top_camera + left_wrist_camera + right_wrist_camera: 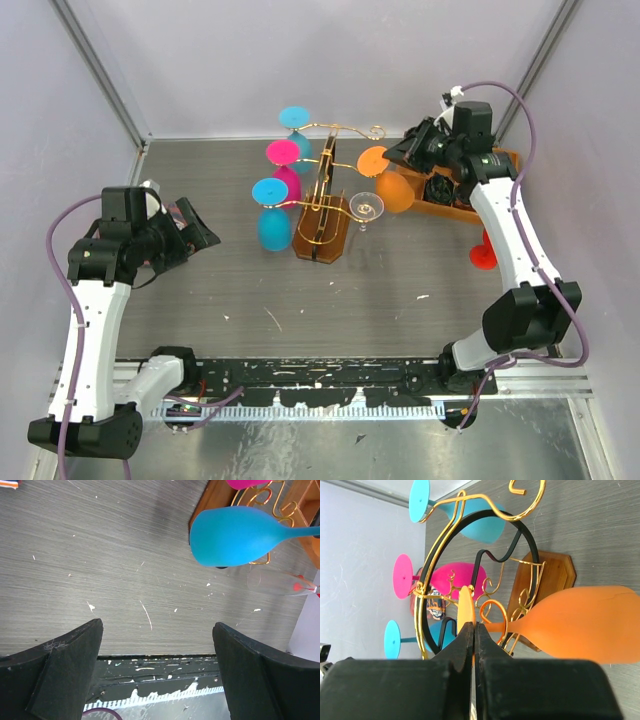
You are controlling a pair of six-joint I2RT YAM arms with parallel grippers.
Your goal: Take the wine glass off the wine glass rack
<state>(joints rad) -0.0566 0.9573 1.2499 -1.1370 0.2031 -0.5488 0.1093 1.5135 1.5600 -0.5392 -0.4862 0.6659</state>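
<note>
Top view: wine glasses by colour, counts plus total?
blue glasses: 2
pink glass: 1
orange glass: 1
clear glass: 1
red glass, partly hidden: 1
Total: 6

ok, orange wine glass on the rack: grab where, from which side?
Pinch the orange wine glass by its foot rim, coming from the wine glass rack's right side: it hangs bowl-down, its thin foot exposed above the wire, nearest the right claw.

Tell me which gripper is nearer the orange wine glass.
Right. The right gripper is shut on the foot of the orange wine glass; the left gripper hangs open beyond the rack.
</note>
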